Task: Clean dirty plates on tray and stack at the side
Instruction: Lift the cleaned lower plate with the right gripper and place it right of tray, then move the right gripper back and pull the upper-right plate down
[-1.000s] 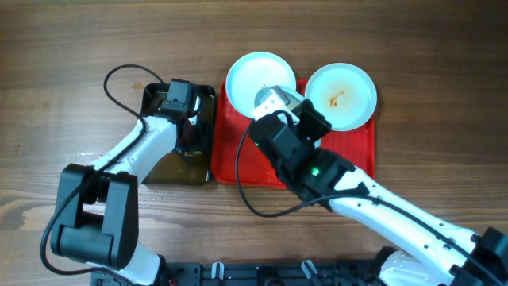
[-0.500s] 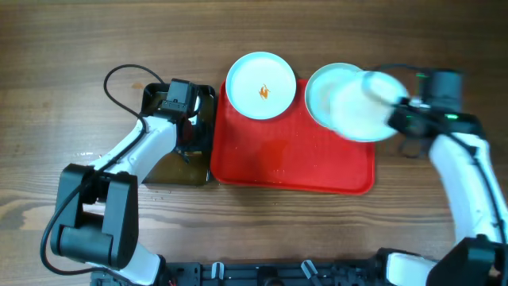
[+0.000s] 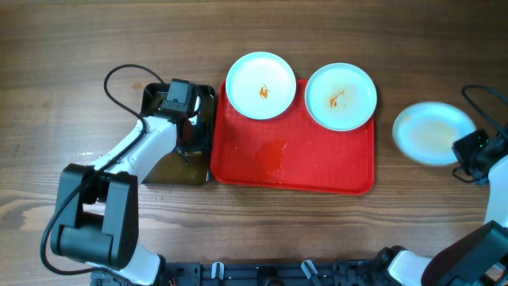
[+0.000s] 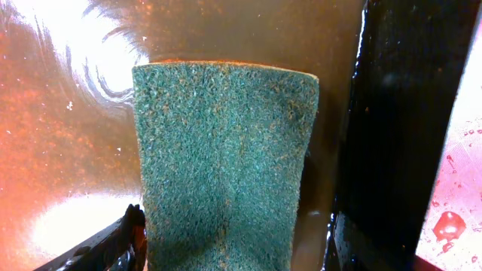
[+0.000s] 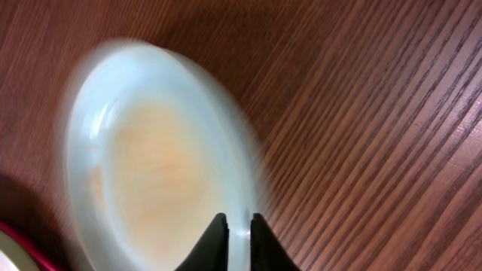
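Two pale plates with orange-brown smears sit on the back of the red tray (image 3: 317,171): one at the left (image 3: 260,85), one at the right (image 3: 340,96). A third plate (image 3: 433,133) is off the tray over the wooden table at the far right. My right gripper (image 3: 464,148) is shut on its rim. In the right wrist view the fingers (image 5: 239,235) pinch the blurred plate's (image 5: 151,173) edge. My left gripper (image 3: 187,131) is in the black tub, open, with a green scouring pad (image 4: 226,165) between its fingers (image 4: 233,252).
The black tub (image 3: 152,94) of brownish water stands against the tray's left edge. Its dark wall (image 4: 407,113) is close to the pad's right side. A black cable (image 3: 119,87) loops behind the left arm. Wooden table (image 5: 376,113) lies around the held plate.
My right arm has swung from over the tray to the far right, carrying the third plate off the tray. The left arm has not moved.
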Action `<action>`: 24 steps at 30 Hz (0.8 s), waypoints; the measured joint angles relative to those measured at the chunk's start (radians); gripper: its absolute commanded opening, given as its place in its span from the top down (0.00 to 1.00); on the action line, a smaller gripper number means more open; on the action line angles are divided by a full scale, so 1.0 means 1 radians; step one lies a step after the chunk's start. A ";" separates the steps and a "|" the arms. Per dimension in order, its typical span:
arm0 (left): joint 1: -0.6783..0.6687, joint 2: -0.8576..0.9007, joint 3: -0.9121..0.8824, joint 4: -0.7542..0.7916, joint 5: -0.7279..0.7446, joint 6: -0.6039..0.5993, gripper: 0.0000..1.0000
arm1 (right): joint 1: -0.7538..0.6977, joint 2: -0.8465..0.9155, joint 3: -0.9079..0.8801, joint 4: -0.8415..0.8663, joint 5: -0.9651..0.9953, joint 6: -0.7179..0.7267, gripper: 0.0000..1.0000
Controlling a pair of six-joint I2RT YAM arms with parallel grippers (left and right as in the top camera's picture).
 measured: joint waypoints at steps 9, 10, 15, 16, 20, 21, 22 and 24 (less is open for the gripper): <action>0.000 0.000 0.000 0.000 0.000 0.000 0.24 | 0.000 0.000 0.000 0.049 -0.156 -0.027 0.83; 0.000 0.000 0.000 0.000 0.000 0.000 0.24 | 0.000 0.000 0.000 0.061 -0.205 -0.047 0.81; 0.000 0.000 0.000 0.000 0.000 0.000 0.24 | 0.057 0.000 0.000 0.070 -0.359 -0.121 0.59; 0.000 0.000 0.000 0.000 0.000 0.000 0.24 | 0.096 0.000 0.000 0.070 -0.372 -0.135 0.55; 0.000 0.000 0.000 0.000 0.000 0.000 0.24 | 0.282 0.002 0.042 0.067 -0.381 -0.188 0.44; 0.000 0.000 0.000 0.000 0.000 0.000 0.24 | 0.344 0.002 0.062 0.074 -0.365 -0.196 0.41; 0.000 0.000 0.000 0.000 0.000 0.000 0.23 | 0.417 0.002 0.077 0.078 -0.335 -0.202 0.41; 0.000 0.000 0.000 0.000 0.000 0.000 0.23 | 0.528 0.011 0.081 0.077 -0.249 -0.194 0.41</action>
